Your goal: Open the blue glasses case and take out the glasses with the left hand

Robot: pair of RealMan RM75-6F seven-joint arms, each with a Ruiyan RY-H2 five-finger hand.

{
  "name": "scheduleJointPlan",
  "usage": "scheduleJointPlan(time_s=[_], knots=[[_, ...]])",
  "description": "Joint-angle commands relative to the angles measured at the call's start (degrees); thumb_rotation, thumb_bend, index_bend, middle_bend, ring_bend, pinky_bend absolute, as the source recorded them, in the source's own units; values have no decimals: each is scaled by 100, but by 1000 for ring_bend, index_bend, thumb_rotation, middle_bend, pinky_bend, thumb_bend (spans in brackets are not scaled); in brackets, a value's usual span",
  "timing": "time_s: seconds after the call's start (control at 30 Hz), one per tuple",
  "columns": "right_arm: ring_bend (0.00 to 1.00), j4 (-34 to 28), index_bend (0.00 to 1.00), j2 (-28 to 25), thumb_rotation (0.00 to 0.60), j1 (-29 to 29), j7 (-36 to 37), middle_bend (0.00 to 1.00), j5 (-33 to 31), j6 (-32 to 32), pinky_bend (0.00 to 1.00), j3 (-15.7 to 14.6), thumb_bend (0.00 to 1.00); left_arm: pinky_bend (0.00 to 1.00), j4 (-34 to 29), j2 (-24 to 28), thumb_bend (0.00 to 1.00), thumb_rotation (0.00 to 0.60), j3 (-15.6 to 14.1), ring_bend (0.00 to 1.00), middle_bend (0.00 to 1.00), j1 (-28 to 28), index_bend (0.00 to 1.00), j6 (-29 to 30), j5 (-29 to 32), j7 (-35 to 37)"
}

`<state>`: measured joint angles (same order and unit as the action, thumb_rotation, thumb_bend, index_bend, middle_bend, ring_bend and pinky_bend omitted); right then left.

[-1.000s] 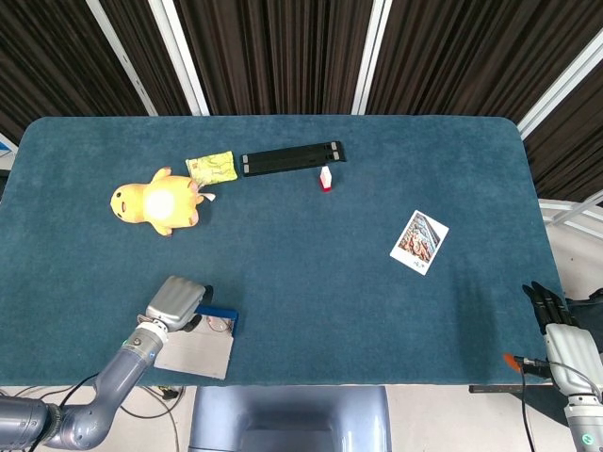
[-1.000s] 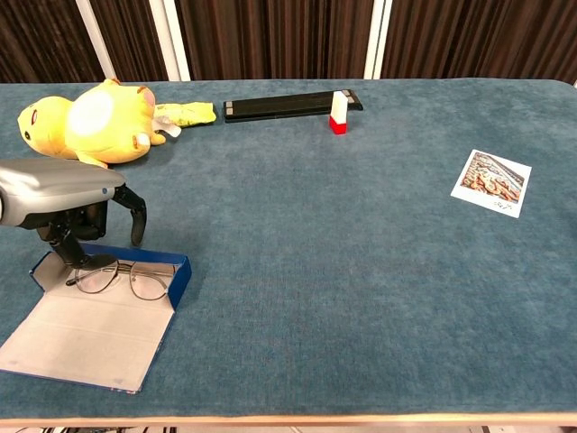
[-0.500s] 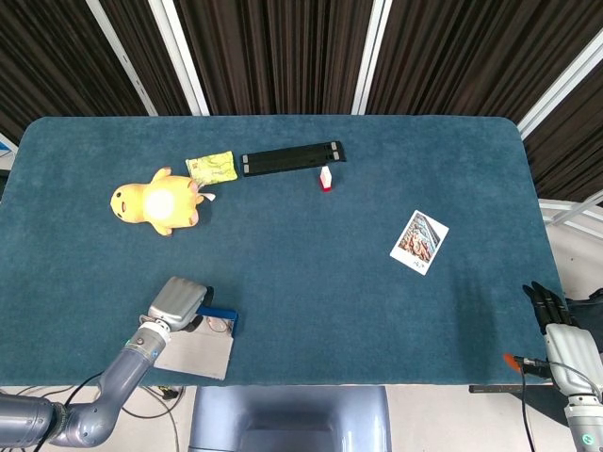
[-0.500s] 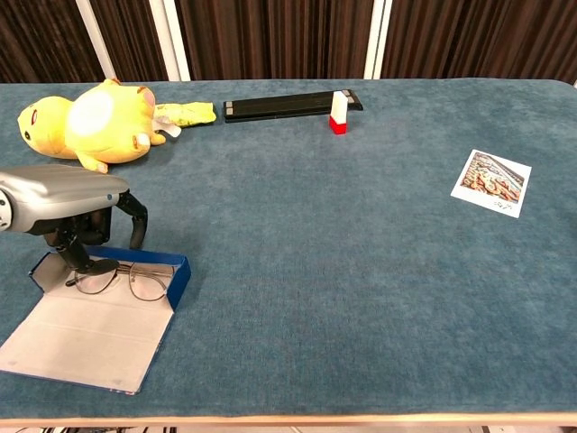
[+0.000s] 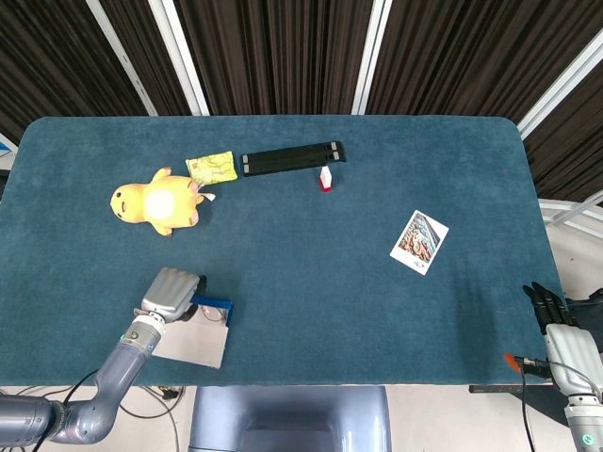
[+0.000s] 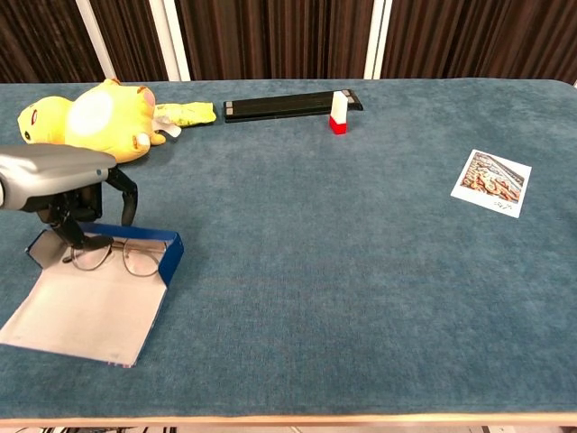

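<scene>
The blue glasses case (image 6: 171,254) lies open near the table's front left corner, its grey lid (image 6: 86,311) flat toward the front edge. Thin-framed glasses (image 6: 117,259) lie inside the case against the blue wall. My left hand (image 6: 63,180) hovers over the case's left end, and its dark fingers (image 6: 70,233) reach down and pinch the blue back wall of the case. From the head view the left hand (image 5: 171,294) covers only the case's left end. My right hand (image 5: 558,325) hangs beyond the table's right front corner with straight fingers, holding nothing.
A yellow plush toy (image 6: 86,122) lies just behind my left hand, with a yellow packet (image 6: 189,113) beside it. A long black bar (image 6: 288,105) and a small red-and-white block (image 6: 338,113) sit at the back. A photo card (image 6: 493,183) lies at the right.
My left hand has moved left and slightly away from the front edge, and the open case with the glasses has slid along with it. The right hand has stayed still.
</scene>
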<state>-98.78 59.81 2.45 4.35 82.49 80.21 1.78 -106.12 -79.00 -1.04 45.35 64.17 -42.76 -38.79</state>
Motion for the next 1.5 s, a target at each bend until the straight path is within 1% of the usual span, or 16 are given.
scheduleJointPlan(time_s=[0.03, 0.17, 0.3, 0.47, 0.63, 1.1, 1.27, 1.5], knots=[[0, -2, 0, -2, 600, 1, -1, 0, -3, -4, 199, -1, 129, 951, 103, -51, 359, 600, 80, 875, 1000, -22, 613, 125, 17, -33], [0, -6, 0, -7, 600, 3, 2, 0, -12, -12, 199, 1, 129, 951, 330, -206, 359, 600, 184, 875, 1000, -49, 614, 387, 97, -204], [0, -7, 0, -9, 600, 3, 7, 0, -12, -15, 199, -1, 130, 951, 653, -398, 360, 600, 170, 876, 1000, -127, 618, 728, 39, -464], [0, -10, 0, -9, 600, 2, 8, 0, -3, -11, 199, -2, 129, 956, 799, -542, 359, 600, 206, 878, 1000, -221, 622, 976, 42, -618], [0, -9, 0, -7, 600, -1, 7, 0, 3, -5, 199, -5, 129, 956, 923, -604, 360, 600, 229, 879, 1000, -304, 625, 1144, -137, -660], [0, -17, 0, -14, 600, -1, 14, 0, -5, -13, 199, -7, 129, 960, 1009, -691, 359, 600, 346, 883, 1000, -454, 633, 1201, -410, -698], [0, -19, 0, -17, 600, -5, 16, 0, 8, -7, 199, -12, 129, 960, 1082, -754, 359, 600, 443, 883, 1000, -556, 634, 1300, -574, -581], [0, -21, 0, -25, 600, -14, 22, 0, 36, 10, 199, -24, 129, 960, 1185, -847, 360, 600, 433, 883, 1000, -711, 634, 1386, -780, -518]])
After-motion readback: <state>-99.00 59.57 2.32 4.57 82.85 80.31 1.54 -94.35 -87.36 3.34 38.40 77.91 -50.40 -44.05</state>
